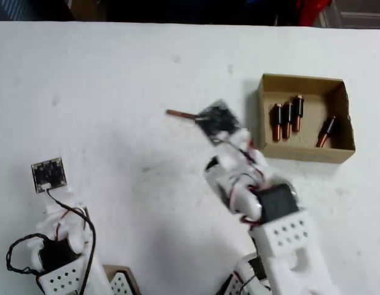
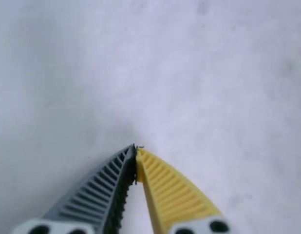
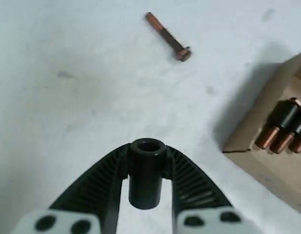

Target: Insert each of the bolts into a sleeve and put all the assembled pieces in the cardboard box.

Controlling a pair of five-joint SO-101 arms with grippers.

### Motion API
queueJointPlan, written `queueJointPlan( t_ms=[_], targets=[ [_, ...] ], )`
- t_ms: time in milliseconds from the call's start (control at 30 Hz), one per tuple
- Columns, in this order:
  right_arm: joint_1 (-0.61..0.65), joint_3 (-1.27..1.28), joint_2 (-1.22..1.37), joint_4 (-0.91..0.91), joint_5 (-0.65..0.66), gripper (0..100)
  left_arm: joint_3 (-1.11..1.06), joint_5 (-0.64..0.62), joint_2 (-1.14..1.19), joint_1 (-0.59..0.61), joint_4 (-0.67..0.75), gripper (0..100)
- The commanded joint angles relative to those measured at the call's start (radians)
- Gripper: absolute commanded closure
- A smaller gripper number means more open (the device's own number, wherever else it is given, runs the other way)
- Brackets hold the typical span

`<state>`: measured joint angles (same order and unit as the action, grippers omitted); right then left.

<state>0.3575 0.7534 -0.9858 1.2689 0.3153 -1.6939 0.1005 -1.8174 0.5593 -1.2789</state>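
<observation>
Right gripper (image 3: 146, 148) clamped on black sleeve (image 3: 144, 180), loose bolt (image 3: 167, 36) lying on table (image 1: 116, 92) beyond it, four assembled pieces (image 1: 286, 120) in cardboard box (image 1: 304, 153) nearby, left gripper (image 2: 136, 155) pinched together over table, holding nothing.

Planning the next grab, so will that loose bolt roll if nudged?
The bolt lies flat with a round shank, so it probably rolls; its wider head would likely curve that roll. It looks like smooth metal, so likely stiff and a bit slippery to pinch.

bolt (image 1: 179, 114): one end behind wrist camera (image 1: 216, 120) | cardboard box (image 3: 267, 170): whole in view
</observation>
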Motion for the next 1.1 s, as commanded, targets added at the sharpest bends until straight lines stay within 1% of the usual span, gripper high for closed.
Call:
queueJointPlan(
  t_ms=[0,167,300,367,500,567,733,867,1067],
  targets=[
    [-0.079,0.025,-0.081,-0.001,0.009,98.1,0.002,0.009,-0.007,-0.085,-0.009,97],
    [-0.12,0.124,-0.139,-0.076,0.008,98.1,0.002,0.008,-0.007,-0.245,-0.005,98],
    [-0.134,0.224,-0.182,-0.157,0.003,98.1,0.002,0.011,-0.007,-0.312,0.041,98],
    [-0.134,0.273,-0.202,-0.193,0.002,98.1,0.002,0.051,-0.007,-0.328,0.069,98],
    [-0.134,0.379,-0.252,-0.266,0.0,98.1,0.002,0.215,-0.007,-0.326,0.167,97],
    [-0.134,0.433,-0.282,-0.295,0.0,98.1,0.002,0.276,-0.007,-0.326,0.204,97],
    [-0.136,0.499,-0.348,-0.318,0.0,98.1,0.009,0.29,-0.007,-0.326,0.244,97],
    [-0.136,0.532,-0.384,-0.32,0.0,98.1,0.064,0.29,-0.007,-0.328,0.238,98],
    [-0.139,0.575,-0.443,-0.317,0.0,98.1,0.178,0.42,-0.007,-0.332,0.199,98]
  ],
)
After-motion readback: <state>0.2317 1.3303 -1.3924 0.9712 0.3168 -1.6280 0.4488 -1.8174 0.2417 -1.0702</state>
